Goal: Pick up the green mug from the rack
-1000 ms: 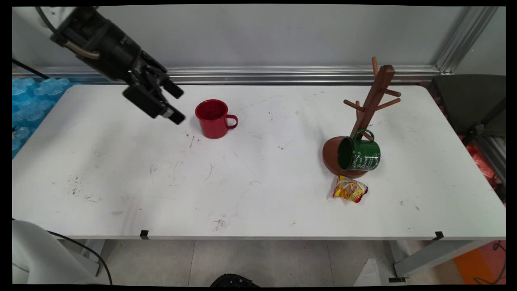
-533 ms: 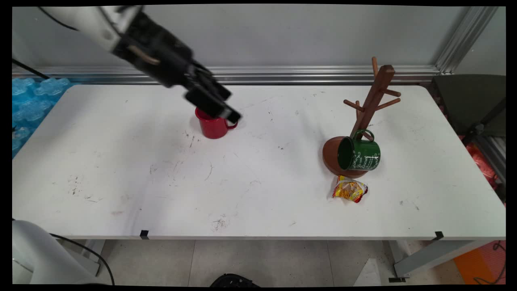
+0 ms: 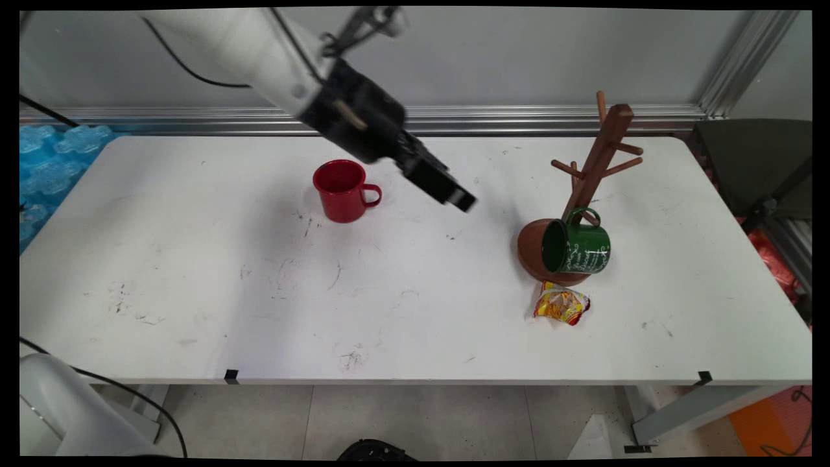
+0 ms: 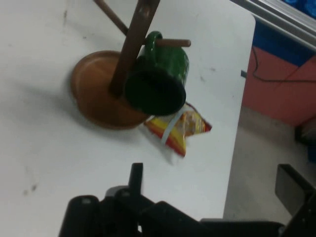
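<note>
The tool (image 3: 460,198) hangs released and empty above the bench's (image 3: 194,259) far middle, between the red mug (image 3: 342,190) and the mug tree (image 3: 600,155). The green mug (image 3: 577,246) hangs by its handle from a low peg near the right end, with a snack packet (image 3: 561,305) just beside the tree's base. A knock on tree or mug would likely tip the mug off its peg. The white bench is scuffed. Behind it is a grey wall.

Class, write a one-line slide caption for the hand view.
Green mug hanging on a wooden mug tree, snack packet beside its base.
</note>
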`<state>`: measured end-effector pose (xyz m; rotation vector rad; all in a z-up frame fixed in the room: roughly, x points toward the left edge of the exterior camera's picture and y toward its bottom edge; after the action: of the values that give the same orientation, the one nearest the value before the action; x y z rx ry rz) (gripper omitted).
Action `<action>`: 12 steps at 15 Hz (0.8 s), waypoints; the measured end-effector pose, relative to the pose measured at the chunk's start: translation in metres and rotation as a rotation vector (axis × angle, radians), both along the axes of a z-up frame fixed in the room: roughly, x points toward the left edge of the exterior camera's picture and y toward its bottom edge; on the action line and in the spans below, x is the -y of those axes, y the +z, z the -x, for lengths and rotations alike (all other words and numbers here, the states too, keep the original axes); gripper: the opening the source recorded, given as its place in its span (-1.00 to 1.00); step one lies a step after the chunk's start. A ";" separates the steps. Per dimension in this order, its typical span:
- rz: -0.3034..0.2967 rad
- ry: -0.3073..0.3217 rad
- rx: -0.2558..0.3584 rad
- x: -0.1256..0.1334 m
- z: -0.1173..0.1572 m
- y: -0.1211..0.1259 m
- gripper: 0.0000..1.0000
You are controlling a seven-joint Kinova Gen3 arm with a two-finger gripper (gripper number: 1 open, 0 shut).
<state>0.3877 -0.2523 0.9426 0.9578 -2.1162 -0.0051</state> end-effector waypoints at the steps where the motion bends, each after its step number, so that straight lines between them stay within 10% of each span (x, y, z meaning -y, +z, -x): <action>1: -0.008 0.005 -0.012 0.006 0.010 -0.008 1.00; 12: -0.105 0.065 -0.101 0.051 0.087 -0.081 1.00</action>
<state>0.3010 -0.3034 0.8616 1.0656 -2.0079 -0.1296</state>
